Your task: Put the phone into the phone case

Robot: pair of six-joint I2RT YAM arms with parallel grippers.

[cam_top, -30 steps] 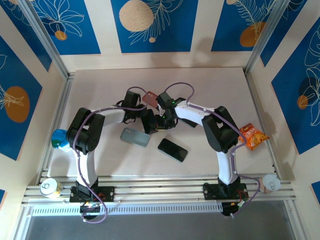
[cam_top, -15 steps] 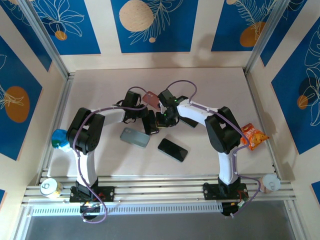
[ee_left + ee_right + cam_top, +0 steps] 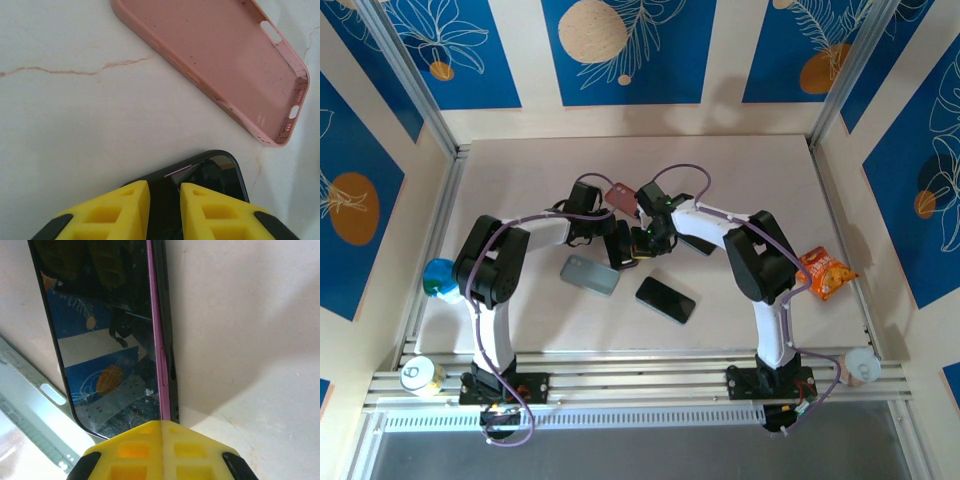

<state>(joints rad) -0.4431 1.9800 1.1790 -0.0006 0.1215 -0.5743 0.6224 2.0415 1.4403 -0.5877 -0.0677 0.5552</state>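
Hardly moved since earlier, right gripper (image 3: pixel 162 427), jaws clenched, abuts phone (image 3: pixel 100 340) edge; left gripper (image 3: pixel 165 192) jaws grasp phone; bare surface (image 3: pixel 75 125) separates phone from phone case (image 3: pixel 225 65).

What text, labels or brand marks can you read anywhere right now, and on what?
No text can be read.
Print on the orange snack bag: too small to read.
Top of the can: too small to read.
Inside of the pink case: no marking.
Screen of the phone: reflections, no text.
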